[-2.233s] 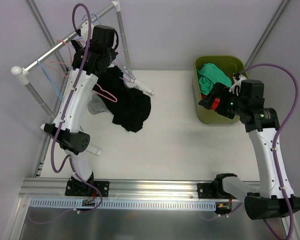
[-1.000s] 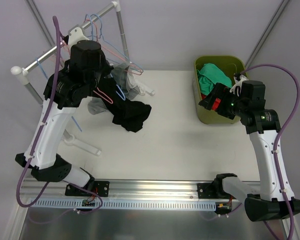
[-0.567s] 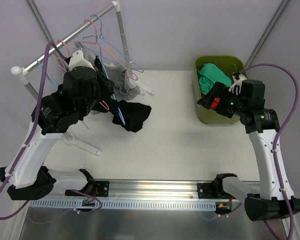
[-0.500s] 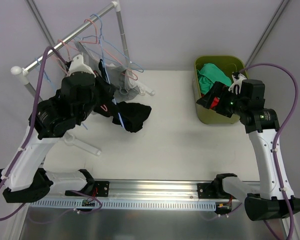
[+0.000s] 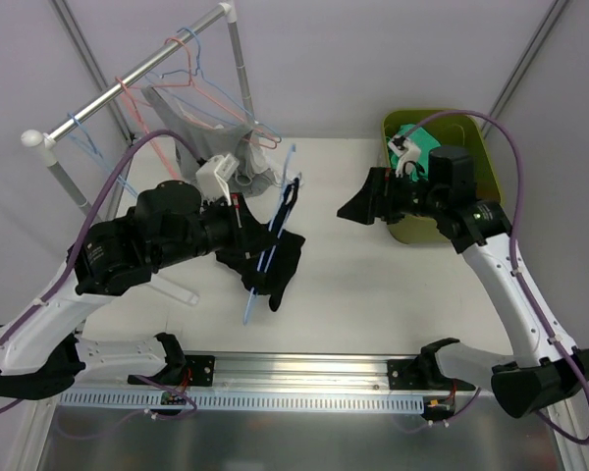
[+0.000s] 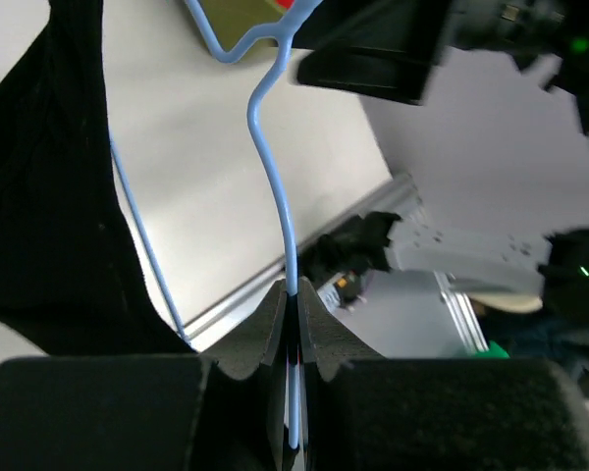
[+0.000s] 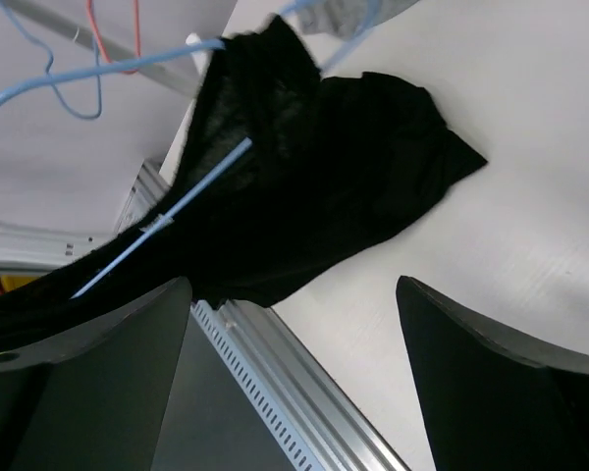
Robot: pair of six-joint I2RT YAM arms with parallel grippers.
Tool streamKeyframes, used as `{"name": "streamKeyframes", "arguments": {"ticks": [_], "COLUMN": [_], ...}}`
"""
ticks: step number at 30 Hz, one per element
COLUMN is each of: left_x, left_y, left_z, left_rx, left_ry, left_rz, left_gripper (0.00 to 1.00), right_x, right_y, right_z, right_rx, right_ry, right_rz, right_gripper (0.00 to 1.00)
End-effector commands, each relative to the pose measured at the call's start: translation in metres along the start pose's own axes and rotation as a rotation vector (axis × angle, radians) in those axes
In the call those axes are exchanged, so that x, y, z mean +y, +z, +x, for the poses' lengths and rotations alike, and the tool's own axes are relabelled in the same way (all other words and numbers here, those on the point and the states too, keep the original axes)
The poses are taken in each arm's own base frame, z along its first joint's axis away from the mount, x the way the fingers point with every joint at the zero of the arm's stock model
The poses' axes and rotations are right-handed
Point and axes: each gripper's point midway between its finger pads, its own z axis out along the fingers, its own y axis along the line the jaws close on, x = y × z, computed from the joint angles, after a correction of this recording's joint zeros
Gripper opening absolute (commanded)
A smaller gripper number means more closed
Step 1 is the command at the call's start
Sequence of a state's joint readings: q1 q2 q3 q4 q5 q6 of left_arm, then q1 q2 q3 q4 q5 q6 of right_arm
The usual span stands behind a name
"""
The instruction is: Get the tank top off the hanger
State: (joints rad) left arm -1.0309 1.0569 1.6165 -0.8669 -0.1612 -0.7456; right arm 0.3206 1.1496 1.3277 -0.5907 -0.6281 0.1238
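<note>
The black tank top (image 5: 267, 257) hangs on a light blue wire hanger (image 5: 279, 218), held over the table left of the middle. My left gripper (image 5: 240, 218) is shut on the hanger's wire. In the left wrist view the wire (image 6: 273, 167) rises from the closed gripper (image 6: 294, 290), with black cloth (image 6: 49, 196) at the left. My right gripper (image 5: 349, 210) is open and empty, right of the tank top and apart from it. The right wrist view shows the tank top (image 7: 304, 167) and hanger wire (image 7: 167, 211) beyond the spread gripper (image 7: 304, 373).
A clothes rack (image 5: 128, 86) stands at the back left with several wire hangers and a grey garment (image 5: 191, 103). More grey cloth (image 5: 247, 169) lies below it. A green bin (image 5: 471, 132) with green cloth (image 5: 419, 147) sits at the back right. The aluminium rail (image 5: 304, 371) runs along the near edge.
My left arm has pulled the blue hanger with the black tank top away from the rack toward the table's middle. My right arm has swung left from the bin toward the tank top.
</note>
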Motion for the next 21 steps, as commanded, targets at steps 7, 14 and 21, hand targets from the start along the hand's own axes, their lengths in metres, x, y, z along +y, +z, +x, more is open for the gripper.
{"name": "streamKeyframes", "arguments": {"ticks": [7,14,21], "left_x": [-0.102,-0.121,-0.111], "left_y": [-0.021,-0.023,-0.019], "left_z": [-0.006,-0.011,-0.015], "left_rx": [0.074,0.092,0.054], "left_ry": [0.004,-0.013,-0.016], "left_rz": [0.479,0.544,0.501], "left_gripper": [0.00,0.00,0.00], "right_x": [0.039,0.035,0.006], "right_y": [0.033,0.023,0.006], "right_z": [-0.011,-0.029,-0.042], "right_rx": [-0.047,-0.130,-0.224], "right_ry": [-0.174,-0.211,-0.212], "right_rz": [-0.059,0.008,0.161], "right_gripper": [0.70,0.42,0.00]}}
